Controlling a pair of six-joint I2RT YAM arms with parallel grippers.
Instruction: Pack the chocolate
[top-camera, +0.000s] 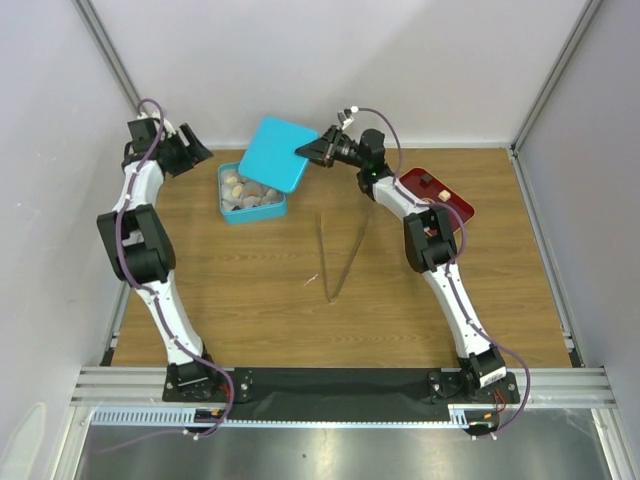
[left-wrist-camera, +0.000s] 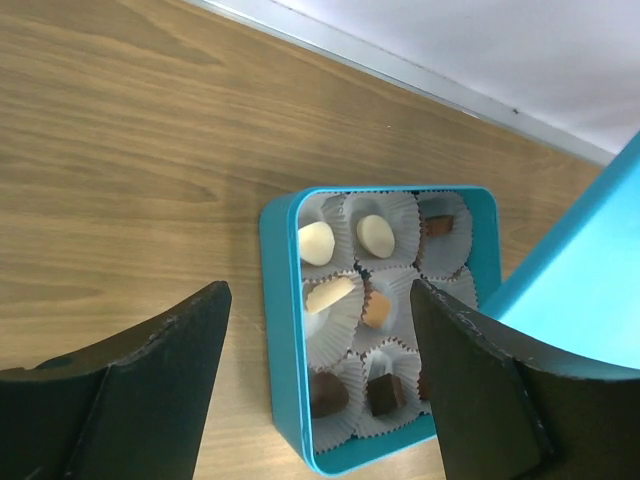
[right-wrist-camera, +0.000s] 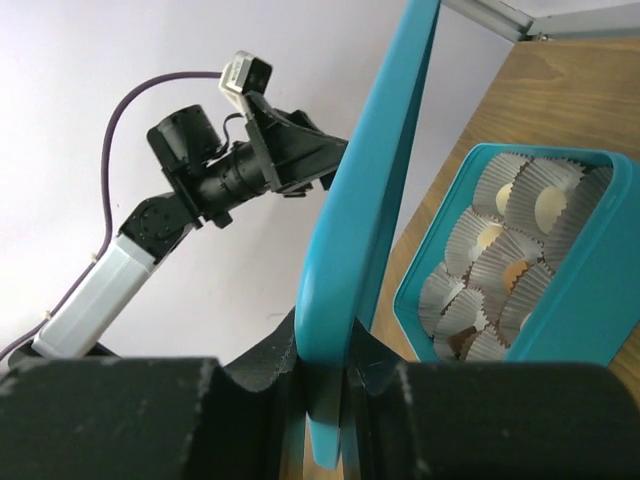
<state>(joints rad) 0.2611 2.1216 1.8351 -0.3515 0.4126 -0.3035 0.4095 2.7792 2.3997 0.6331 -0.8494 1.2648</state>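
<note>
We see a packing job that looks close to finished. A teal box (top-camera: 252, 214) sits on the wooden surface near its far edge, left of centre. The chocolate (left-wrist-camera: 375, 235) lies inside it, each piece in its own white fluted paper cup, the cups set in neat rows. From the left wrist view we can make out two pale cream ovals along one side, a tan piece and a caramel-coloured one in the middle, and dark brown squares along the near side and in one corner. The pieces look small, smooth and intact, and each one we can see sits in its cup rather than loose. A few cups are hidden behind the lid and a claw finger, so we cannot tell whether every cup is filled. The matching teal lid (top-camera: 273, 152) is not on yet. It hangs tilted above the far right corner of the box, pinched by its edge in the right claw (right-wrist-camera: 325, 385), whose jaws are closed tight on it. The left claw (top-camera: 200, 154) hovers just beside the left side of the box, jaws spread wide and holding nothing. What remains, in our judgement, is to lower the lid squarely onto the box. A red tray (top-camera: 458, 207) sits near the far right corner of the surface with two small bits on it, too small to identify. Long metal tongs (top-camera: 340, 255) lie open in the middle of the surface.
</note>
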